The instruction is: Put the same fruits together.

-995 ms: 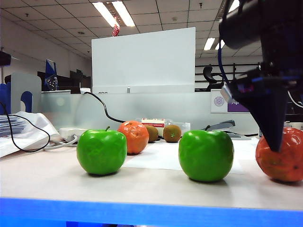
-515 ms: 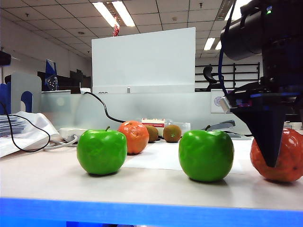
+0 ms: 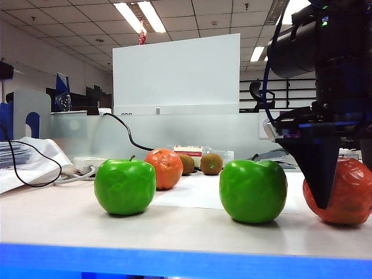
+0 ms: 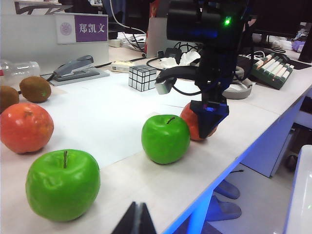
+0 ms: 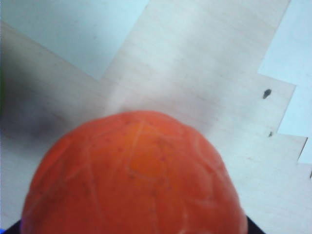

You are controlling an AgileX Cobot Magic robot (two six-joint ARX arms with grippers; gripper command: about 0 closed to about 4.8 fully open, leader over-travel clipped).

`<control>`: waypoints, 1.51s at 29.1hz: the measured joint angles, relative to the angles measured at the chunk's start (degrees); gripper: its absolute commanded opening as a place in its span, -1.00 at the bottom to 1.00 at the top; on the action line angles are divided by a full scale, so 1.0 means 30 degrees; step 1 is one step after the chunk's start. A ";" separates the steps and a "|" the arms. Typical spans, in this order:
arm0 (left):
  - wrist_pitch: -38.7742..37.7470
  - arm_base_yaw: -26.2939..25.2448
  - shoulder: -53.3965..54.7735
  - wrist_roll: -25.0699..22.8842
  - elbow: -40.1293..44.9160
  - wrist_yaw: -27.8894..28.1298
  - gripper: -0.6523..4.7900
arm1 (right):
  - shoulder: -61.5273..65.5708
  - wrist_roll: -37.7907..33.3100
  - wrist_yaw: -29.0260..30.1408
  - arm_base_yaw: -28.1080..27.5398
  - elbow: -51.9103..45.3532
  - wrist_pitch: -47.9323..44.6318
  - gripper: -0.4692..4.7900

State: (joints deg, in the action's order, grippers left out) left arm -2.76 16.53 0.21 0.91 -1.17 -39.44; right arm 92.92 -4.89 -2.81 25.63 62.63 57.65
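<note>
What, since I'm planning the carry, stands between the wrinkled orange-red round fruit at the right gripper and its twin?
The glossy green apple stands beside the fruit toward its twin. Right gripper straddles the fruit; left gripper shut, apart.

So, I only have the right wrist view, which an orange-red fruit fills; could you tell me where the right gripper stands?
Observer: The right gripper, jaws wide open, straddles that orange-red fruit at the right end of the table.
Operator: Where is its match, please?
Observer: The other orange-red fruit sits far to the left, behind the left green apple.
Operator: And the left gripper?
Observer: The left gripper is shut, raised above table height, away from that apple.
</note>
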 measured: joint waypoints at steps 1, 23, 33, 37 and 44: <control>0.0000 0.0000 0.0000 0.0000 0.0000 -0.0007 -0.78 | 0.0000 0.0000 0.0000 0.0000 0.0000 -0.0022 0.83; -0.0007 0.0000 0.0000 0.0000 0.0000 -0.0015 -0.78 | 0.0000 0.0568 -0.2696 -0.0576 0.0022 -0.0867 -0.85; -0.0379 0.0000 0.0000 0.0000 0.0000 -0.0022 -0.78 | -0.0131 0.2004 -0.2849 -0.2120 0.0991 -0.2754 -0.85; -0.0386 0.0000 0.0000 0.0000 0.0000 -0.0015 -0.78 | -0.0080 0.2528 -0.2120 -0.2266 0.1807 -0.5231 -0.85; -0.0415 0.0000 0.0000 -0.0007 0.0000 0.0073 -0.78 | 0.2142 0.3147 -0.0095 -0.2353 0.4911 -0.7526 -0.85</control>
State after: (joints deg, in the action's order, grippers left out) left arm -4.01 16.53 0.21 0.89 -1.17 -39.22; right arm 99.35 4.56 -3.09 18.57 77.36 35.07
